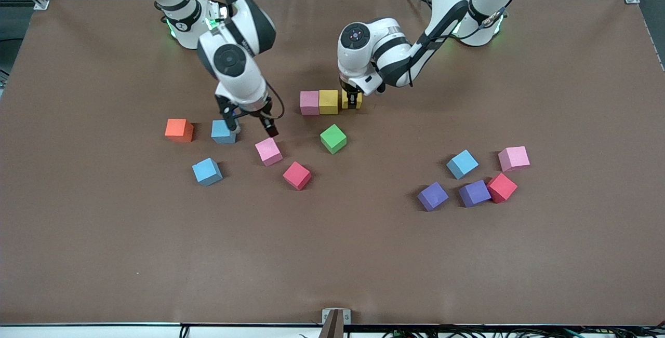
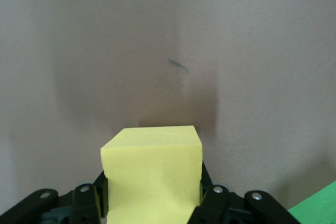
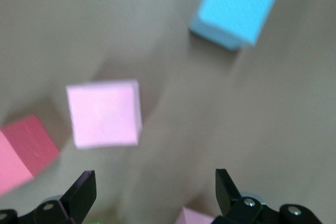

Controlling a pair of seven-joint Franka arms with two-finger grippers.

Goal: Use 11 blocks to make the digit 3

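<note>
The left hand (image 1: pixel 351 100) was clamped on a yellow foam cube (image 2: pixel 152 174), low at the table (image 1: pixel 332 255) at the end of a short row: a second yellow foam cube (image 1: pixel 328 102) touched a pink foam cube (image 1: pixel 309 103), and the held cube sat just beside them toward the left arm's end. The left arm reached in from its base, wrist bent down.

The right hand (image 1: pixel 252 125) hung with fingers (image 3: pixel 81 192) wide apart and empty, over the table near a pink foam cube (image 1: pixel 268 151). Around it lay an orange cube (image 1: pixel 179 130), two light blue cubes (image 1: pixel 223 132) (image 1: pixel 207 171) and a red cube (image 1: pixel 296 175). A green foam cube (image 1: pixel 333 138) lay nearer the camera than the row.

Toward the left arm's end lay a light blue cube (image 1: pixel 462 164), a pink cube (image 1: pixel 514 158), a red cube (image 1: pixel 501 187) and two purple cubes (image 1: pixel 433 195) (image 1: pixel 474 193).
</note>
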